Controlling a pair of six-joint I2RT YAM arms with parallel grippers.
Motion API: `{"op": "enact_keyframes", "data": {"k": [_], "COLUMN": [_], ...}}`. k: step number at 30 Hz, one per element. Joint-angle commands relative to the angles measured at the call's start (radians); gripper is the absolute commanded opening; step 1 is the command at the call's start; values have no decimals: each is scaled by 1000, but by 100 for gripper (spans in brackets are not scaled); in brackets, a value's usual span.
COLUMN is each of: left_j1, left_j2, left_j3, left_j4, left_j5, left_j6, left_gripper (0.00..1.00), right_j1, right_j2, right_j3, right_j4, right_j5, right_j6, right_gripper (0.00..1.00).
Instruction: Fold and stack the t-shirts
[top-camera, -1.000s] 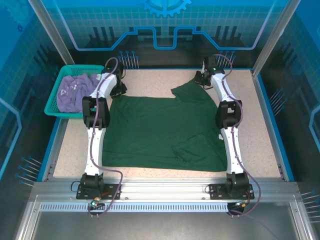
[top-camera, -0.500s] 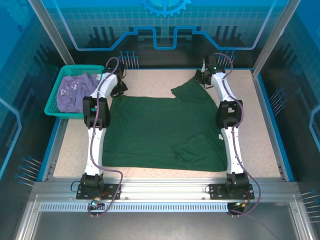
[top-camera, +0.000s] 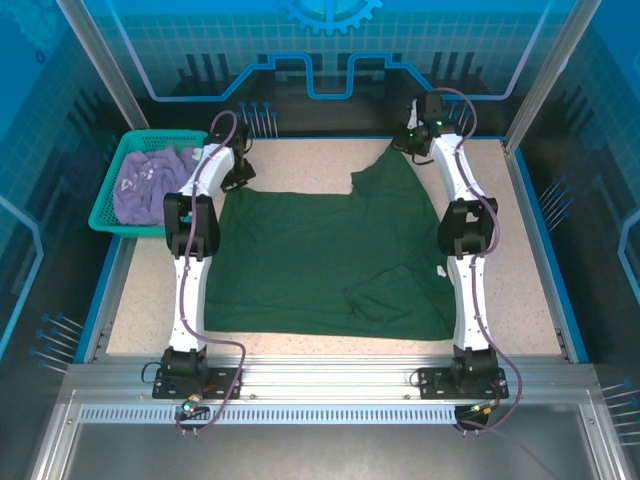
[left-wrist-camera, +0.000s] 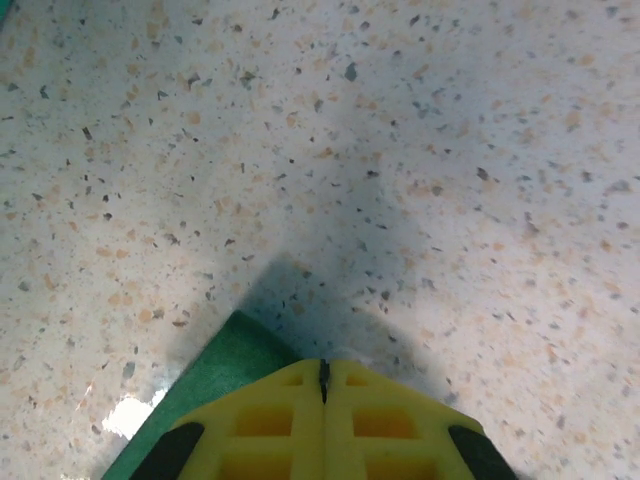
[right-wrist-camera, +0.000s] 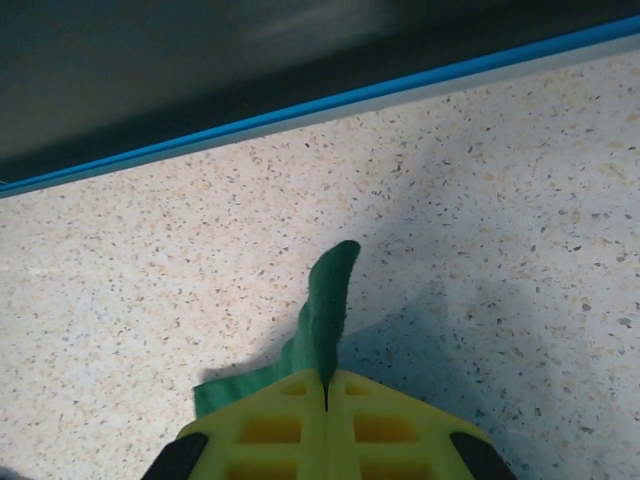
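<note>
A speckled tabletop (top-camera: 300, 165) carries a dark green t-shirt (top-camera: 320, 260), spread mostly flat across its middle. A teal basket (top-camera: 103, 205) at the far left holds a crumpled lavender t-shirt (top-camera: 145, 180). The left end effector (left-wrist-camera: 323, 368) is closed on the green shirt's far-left corner. The right end effector (right-wrist-camera: 326, 385) is clamped tight on the far-right corner, with cloth poking out between its fingers.
</note>
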Motion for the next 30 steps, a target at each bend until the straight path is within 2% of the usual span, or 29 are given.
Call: {"op": "enact_keyframes", "data": {"k": [1, 4, 9, 19, 25, 30], "left_j1": [-20, -24, -28, -27, -26, -26], "left_j2": [-125, -178, -297, -541, -688, -784], "left_j3": [-76, -153, -332, -711, -885, -1003], "left_j4": [63, 119, 225, 369, 420, 400], "left_j5": [6, 6, 20, 68, 96, 97], "left_j6": [1, 29, 98, 198, 174, 130], "left_gripper": [0, 0, 0, 0, 0, 0], "right_j1": [10, 15, 33, 33, 27, 21], "right_j2": [-71, -107, -227, -656, -864, -989], "right_j3": [-29, -56, -197, -756, -1023, -1194], "right_j4": [-22, -41, -40, 102, 128, 122], "right_j5": [-17, -6, -17, -53, -118, -172], "right_j6": [-17, -27, -58, -122, -179, -202], "right_gripper": [0, 0, 0, 0, 0, 0]}}
